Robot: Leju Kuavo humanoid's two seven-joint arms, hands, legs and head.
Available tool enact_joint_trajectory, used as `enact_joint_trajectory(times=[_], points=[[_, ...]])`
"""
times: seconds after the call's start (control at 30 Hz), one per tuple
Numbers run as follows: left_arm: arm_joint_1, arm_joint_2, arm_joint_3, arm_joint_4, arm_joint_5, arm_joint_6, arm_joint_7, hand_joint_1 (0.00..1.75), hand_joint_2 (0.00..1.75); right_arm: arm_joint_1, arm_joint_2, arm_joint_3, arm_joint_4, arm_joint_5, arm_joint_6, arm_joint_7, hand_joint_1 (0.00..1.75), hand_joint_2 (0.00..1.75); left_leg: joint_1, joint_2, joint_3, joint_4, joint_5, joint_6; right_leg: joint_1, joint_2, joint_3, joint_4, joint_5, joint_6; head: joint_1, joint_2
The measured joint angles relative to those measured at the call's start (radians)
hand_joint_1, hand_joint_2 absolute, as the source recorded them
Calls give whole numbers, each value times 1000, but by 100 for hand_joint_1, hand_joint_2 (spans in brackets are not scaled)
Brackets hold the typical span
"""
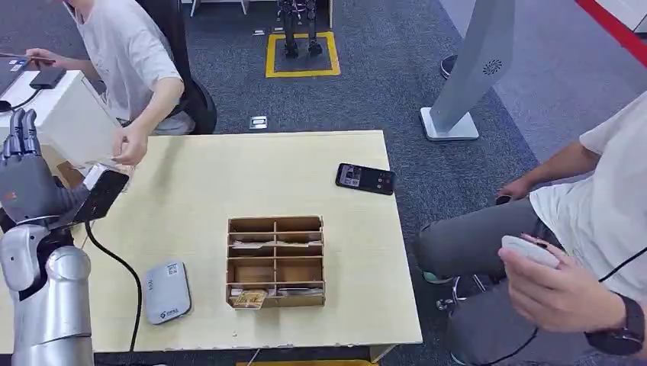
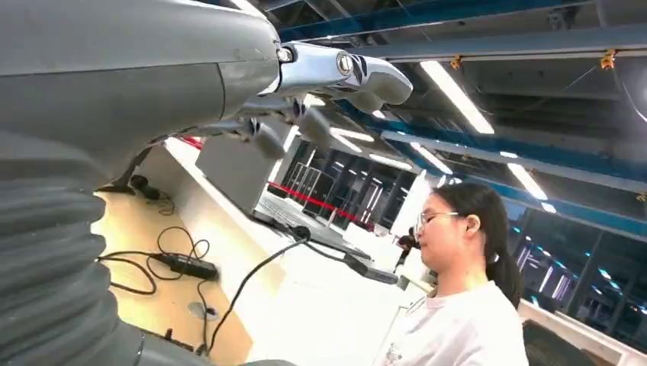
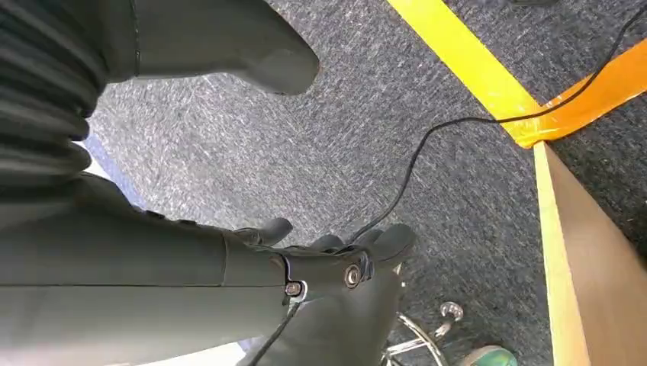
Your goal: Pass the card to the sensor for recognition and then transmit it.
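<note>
My left hand point(image 1: 27, 171) is raised at the table's left edge, fingers point(image 1: 21, 133) upright and apart. It holds nothing; the left wrist view also shows its fingers point(image 2: 336, 72) stretched out bare. Just right of it my black slab-like wrist camera with a black cable point(image 1: 126, 267) tilts over the table edge. The camera's silver housing point(image 1: 94, 176) sits at its upper end, right under a person's hand point(image 1: 131, 145); whether that hand holds anything I cannot tell. My right hand point(image 3: 336, 259) hangs over grey carpet, loosely open with nothing in it.
A wooden compartment box point(image 1: 275, 261) stands mid-table, a grey-white flat device point(image 1: 166, 292) at front left, a black phone point(image 1: 365, 178) at back right. A seated person at the right holds a small white object point(image 1: 526, 250). A white box point(image 1: 65, 114) is far left.
</note>
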Motion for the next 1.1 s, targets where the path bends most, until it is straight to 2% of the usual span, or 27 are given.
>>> enact_joint_trajectory(times=[0.47, 0.53, 0.6, 0.67, 0.77, 0.83, 0.93, 1.03, 1.07, 1.1], points=[[0, -1, 3, 0, 0, 3, -10, 0, 175, -3, 0, 0, 0, 0, 0, 0, 0, 175, 0, 0, 0, 0, 0, 0, 0, 0, 0, 0, 0, 0, 0, 0], [1, -1, 5, 0, 14, -5, -27, 0, 175, -3, 0, -1, 0, 0, 0, 0, 0, 175, 0, 0, 0, 0, 0, 0, 0, 0, 0, 0, 0, 0, 0, 0], [9, -2, 4, -9, 65, -75, -71, 0, 175, -3, 0, -5, 0, -1, -1, 2, 0, 175, 0, 0, 0, 0, 0, 0, 0, 0, 0, 0, 0, 0, 0, 0], [37, -4, -18, -44, 118, -176, -133, 0, 175, 1, 0, -11, 0, -2, -6, 5, 0, 175, 0, 0, 0, 0, 0, 0, 0, 0, 0, 0, 0, 0, 0, 0], [131, -8, -122, -153, 208, -252, -208, 0, 175, 13, -3, -23, 0, -5, -14, 3, 0, 175, -1, 0, 0, 0, -1, 1, -1, 0, 0, 0, 0, 0, 0, 0], [199, -6, -212, -228, 229, -259, -232, 0, 175, 19, -4, -34, 0, -6, -21, -2, 0, 175, -2, 0, 0, 0, -1, 2, -1, 1, 0, -1, 0, 0, 0, 0], [274, 23, -382, -308, 149, -207, -238, 0, 175, 21, -6, -44, 0, -5, -29, -10, 0, 175, -2, 0, -1, 0, -2, 2, -2, 0, -1, -1, -1, 1, 0, 0], [295, 68, -548, -350, 83, -133, -199, 0, 175, 14, -8, -55, -5, -6, -31, -26, 0, 175, -3, 0, -1, 0, -2, 2, -2, -1, -1, -1, 0, 2, 0, 0], [297, 74, -569, -356, 78, -123, -193, 0, 175, 13, -8, -57, -6, -6, -31, -27, 0, 175, -3, 0, -1, 0, -2, 2, -2, 0, -1, -1, 0, 2, 0, 0], [307, 95, -629, -373, 72, -103, -173, 0, 175, 12, -9, -63, -8, -6, -31, -26, 0, 175, -3, 0, -1, 0, -1, 3, -2, 0, -1, -1, 0, 2, 0, 0]])
